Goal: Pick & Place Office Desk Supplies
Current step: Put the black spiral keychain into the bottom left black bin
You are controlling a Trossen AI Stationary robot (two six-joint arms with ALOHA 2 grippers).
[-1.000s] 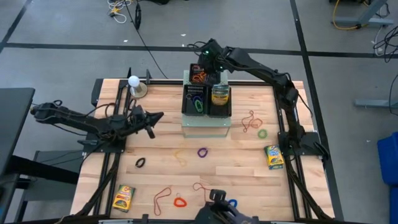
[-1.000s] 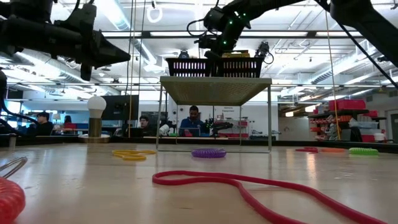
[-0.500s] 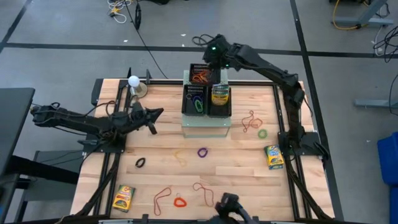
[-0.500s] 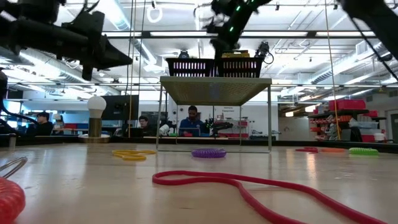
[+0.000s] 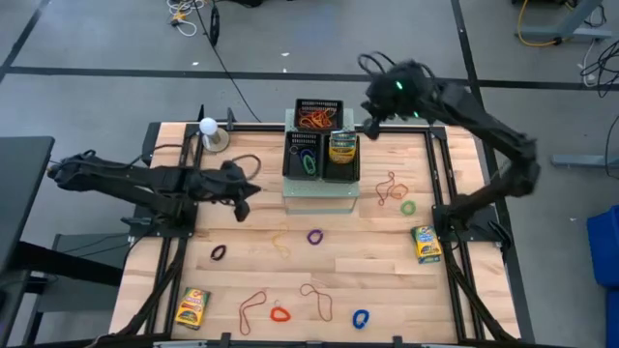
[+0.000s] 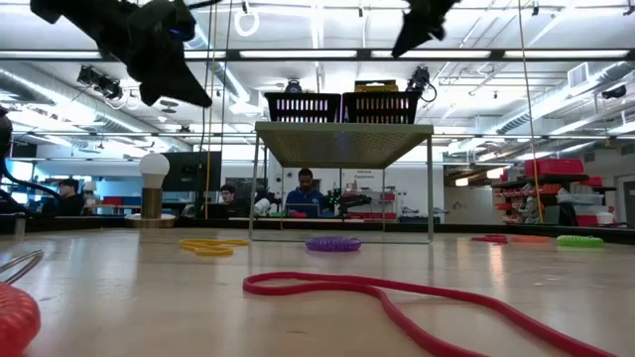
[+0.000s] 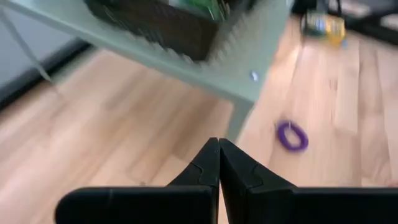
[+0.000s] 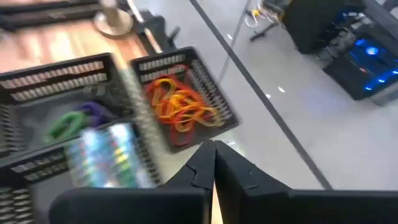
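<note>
Three black mesh trays sit on a pale-green box [image 5: 319, 196] at the table's far middle. They hold orange rubber bands [image 5: 314, 118] [image 8: 180, 107], green and purple loops [image 5: 306, 160] and a crayon box [image 5: 341, 147]. Loose on the wood lie a purple loop [image 5: 315, 235] [image 7: 291, 135], a green loop [image 5: 408, 207], a thin band [image 5: 390, 186], crayon boxes [image 5: 426, 242] [image 5: 192, 306], and black, red and blue loops. My right gripper [image 5: 370, 128] [image 8: 213, 144] hangs shut and empty, high beside the trays' right side. My left gripper [image 5: 243, 206] [image 7: 219, 142] is shut and empty, in the air left of the box.
A white ball on a round base [image 5: 209, 129] stands at the far left corner. More thin bands [image 5: 253, 307] [image 5: 317, 293] lie near the front edge. Bare wood lies between the box and the near row of loops. People sit in the room beyond the table.
My right gripper has left the place over the far tray of orange bands, going up and toward the table's right edge. My left gripper has tipped its fingers more steeply downward, shifting a little toward the box.
</note>
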